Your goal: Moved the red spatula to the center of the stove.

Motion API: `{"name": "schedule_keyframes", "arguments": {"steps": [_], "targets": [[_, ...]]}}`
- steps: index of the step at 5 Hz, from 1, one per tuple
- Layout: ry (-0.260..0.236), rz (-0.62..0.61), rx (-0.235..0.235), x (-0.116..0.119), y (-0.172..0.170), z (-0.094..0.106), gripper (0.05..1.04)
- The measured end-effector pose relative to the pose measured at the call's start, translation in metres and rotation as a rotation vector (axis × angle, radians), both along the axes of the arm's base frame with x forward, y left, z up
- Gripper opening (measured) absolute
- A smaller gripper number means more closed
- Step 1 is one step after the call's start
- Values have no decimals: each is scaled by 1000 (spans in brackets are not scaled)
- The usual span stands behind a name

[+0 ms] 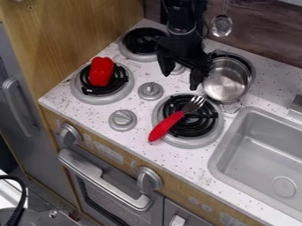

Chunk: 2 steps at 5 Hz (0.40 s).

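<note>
- The spatula in the task looks like a red fork (168,125) here. It lies at a slant on the front right burner (218,126), and its handle sticks out past the edge.
- The jaws are spread wide and hold nothing. They hang near the pot (226,84) and are not around the fork.
- One side of the jaws is very near the pot. If the arm (182,35) swings that way, it could bump the pot and shove it.
- The fork is thin and the burner is bumpy. If the jaws close too high, they could miss it. Too low, and they could hit the black rings.
- The handle looks round and smooth, so a grab near one end could let the fork tip or spin.
- A knob (150,91) stands up near the middle of the stove. If the fork is put down on it, it could roll off or rest crooked.
- A low swing too far left could knock the red block (101,71).
</note>
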State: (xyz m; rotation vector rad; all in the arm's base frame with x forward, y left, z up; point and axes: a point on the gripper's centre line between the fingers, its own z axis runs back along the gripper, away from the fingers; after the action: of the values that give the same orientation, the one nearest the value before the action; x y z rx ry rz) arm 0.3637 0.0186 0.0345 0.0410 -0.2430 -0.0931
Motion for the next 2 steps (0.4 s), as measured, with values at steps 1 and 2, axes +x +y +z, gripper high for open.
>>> {"name": "schedule_keyframes", "arguments": {"steps": [1,2], "targets": [[44,-2,-5,-7,-1,-14,1000],[67,-69,-19,-16,0,-26,1000]]}}
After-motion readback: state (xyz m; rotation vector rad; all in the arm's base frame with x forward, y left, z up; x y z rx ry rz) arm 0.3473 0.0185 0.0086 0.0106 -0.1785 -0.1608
